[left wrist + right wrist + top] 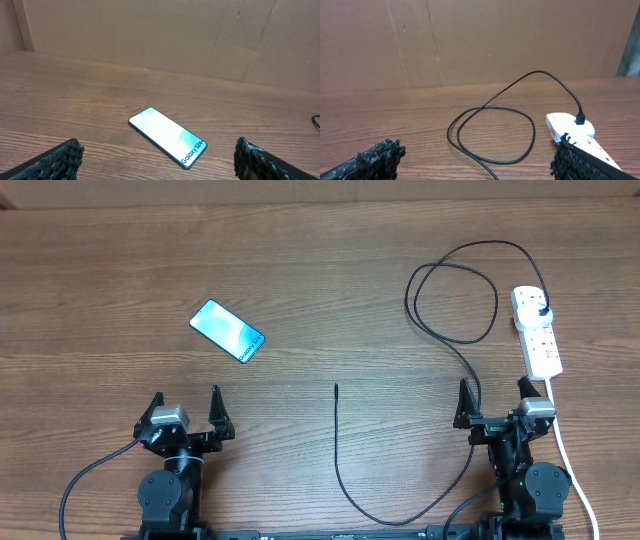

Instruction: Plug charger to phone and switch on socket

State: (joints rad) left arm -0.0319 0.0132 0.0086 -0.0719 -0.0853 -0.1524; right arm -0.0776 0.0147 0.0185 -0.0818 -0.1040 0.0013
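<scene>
worktop [320,270]: brown wood-grain boards running left to right; it fills the overhead view and carries everything here.
backdrop: a plain cardboard wall [150,35] stands along the far edge of the worktop, creased and scuffed, seen in both wrist views.
charger [452,340]: a thin black cable lying on the wood in a wide loop on the right. from there it passes just beside the right end effector, bends along the near edge and rises to the middle.
socket [537,330]: a white strip at the far right, lying lengthwise away from the arms. its thick white cord [575,470] trails toward the near edge past the right arm. the switch positions are too small to read.
left end effector [187,408]: near left, fingers spread wide, nothing between them, the phone ahead of it.
right end effector [493,392]: near right, fingers spread wide, holding nothing, just short of the socket's near end.
phone [227,331]: left of centre, flat and angled, lit pale teal screen up, reading "galaxy s24", well apart from the cable.
plug head [543,311]: seated in the socket's far outlet.
connector tip [336,387]: free on the wood at mid-table, pointing away from the arms.
</scene>
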